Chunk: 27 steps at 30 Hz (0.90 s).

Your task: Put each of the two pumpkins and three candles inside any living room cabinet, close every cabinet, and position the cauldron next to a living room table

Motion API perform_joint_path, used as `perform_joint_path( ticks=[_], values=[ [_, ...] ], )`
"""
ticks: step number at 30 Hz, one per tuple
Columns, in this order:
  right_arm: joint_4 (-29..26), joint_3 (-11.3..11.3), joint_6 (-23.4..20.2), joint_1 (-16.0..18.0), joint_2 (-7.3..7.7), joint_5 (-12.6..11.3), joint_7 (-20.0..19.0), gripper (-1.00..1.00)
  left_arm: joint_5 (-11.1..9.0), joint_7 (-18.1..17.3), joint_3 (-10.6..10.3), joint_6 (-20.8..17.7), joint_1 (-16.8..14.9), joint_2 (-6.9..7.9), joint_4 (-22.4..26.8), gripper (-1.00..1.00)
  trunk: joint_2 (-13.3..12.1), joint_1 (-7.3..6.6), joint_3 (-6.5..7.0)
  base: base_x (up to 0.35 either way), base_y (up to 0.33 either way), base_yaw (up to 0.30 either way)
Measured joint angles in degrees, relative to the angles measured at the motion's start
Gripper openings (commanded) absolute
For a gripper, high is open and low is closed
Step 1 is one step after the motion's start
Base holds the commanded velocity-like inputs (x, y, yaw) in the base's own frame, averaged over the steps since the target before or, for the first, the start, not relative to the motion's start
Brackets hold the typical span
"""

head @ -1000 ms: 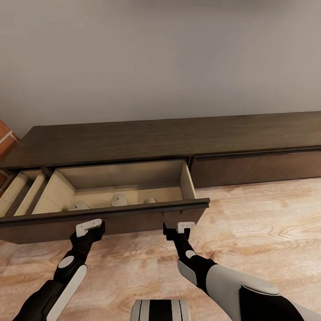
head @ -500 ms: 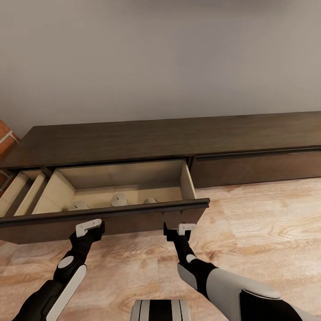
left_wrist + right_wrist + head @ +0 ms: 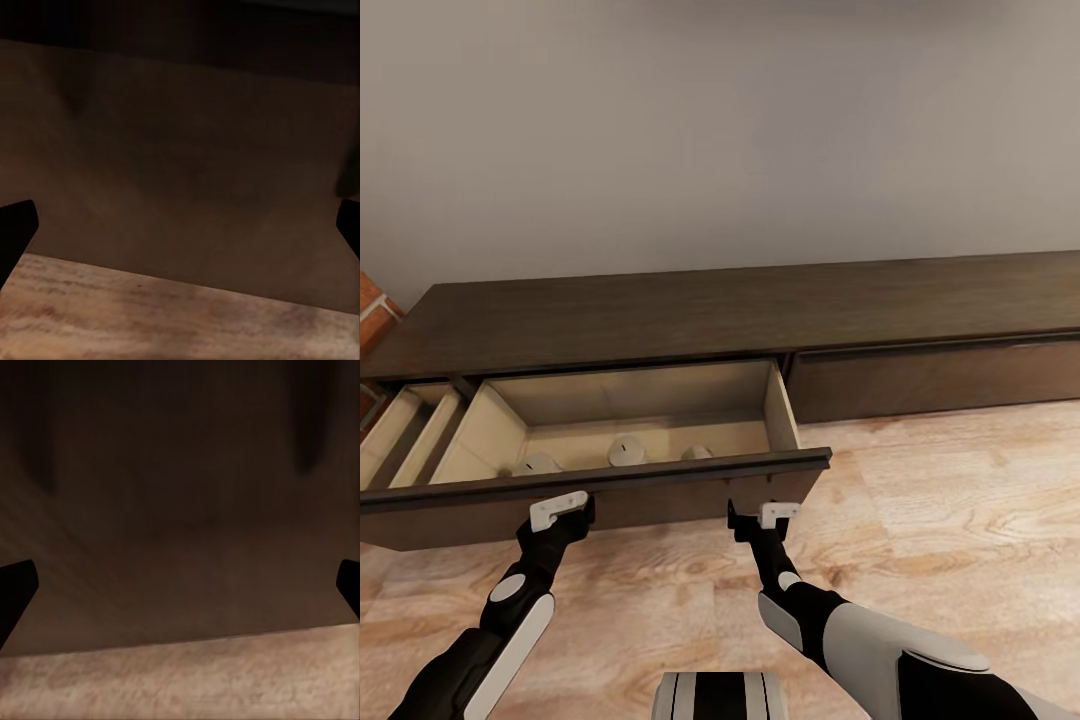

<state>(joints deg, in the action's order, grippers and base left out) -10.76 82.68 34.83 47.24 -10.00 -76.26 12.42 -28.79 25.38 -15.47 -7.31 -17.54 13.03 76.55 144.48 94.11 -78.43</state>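
We see the cabinet point(image 3: 760, 310) against the wall with one wide drawer point(image 3: 610, 490) pulled out over the wood floor point(image 3: 960, 500). Three candles point(image 3: 627, 450) are inside that drawer, two upright and the right one on its side, just behind its front panel. Our left hand point(image 3: 560, 508) and right hand point(image 3: 762, 513) are both right at the outer face of the drawer front, the left nearer its middle, the right near its right end. Both hands have their fingers spread wide, gripping nothing.
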Motion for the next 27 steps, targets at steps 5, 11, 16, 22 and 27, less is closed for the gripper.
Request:
perform_joint_path(
  ticks=[5,11,16,22,27],
  values=[
    [0.0,0.1,-0.3,0.0,0.00,0.1,0.0,1.00,0.0,-0.1,0.0,0.1,0.1,0.07,0.0,1.00,0.0,0.00,0.00,0.000,0.000,0.000],
    [-0.1,0.1,-0.3,0.0,0.00,0.4,0.0,1.00,0.0,-0.2,0.0,0.2,0.1,0.08,0.0,1.00,0.0,0.00,0.00,0.000,0.000,0.000],
    [0.0,0.1,-0.2,0.0,0.00,0.1,0.0,1.00,0.1,-0.3,-0.1,0.2,0.3,0.08,0.0,1.00,0.0,0.00,0.00,0.000,0.000,0.000],
    [0.0,-0.1,0.7,0.0,0.00,-2.5,1.0,1.00,0.1,-0.8,-0.6,0.3,0.5,0.14,0.1,1.00,0.0,0.00,0.00,0.000,0.000,0.000],
    [0.0,0.0,1.4,0.0,0.00,-4.5,1.5,1.00,0.1,-0.9,-0.7,0.3,0.6,0.17,0.1,1.00,0.0,0.00,0.00,0.000,0.000,0.000]
  ],
)
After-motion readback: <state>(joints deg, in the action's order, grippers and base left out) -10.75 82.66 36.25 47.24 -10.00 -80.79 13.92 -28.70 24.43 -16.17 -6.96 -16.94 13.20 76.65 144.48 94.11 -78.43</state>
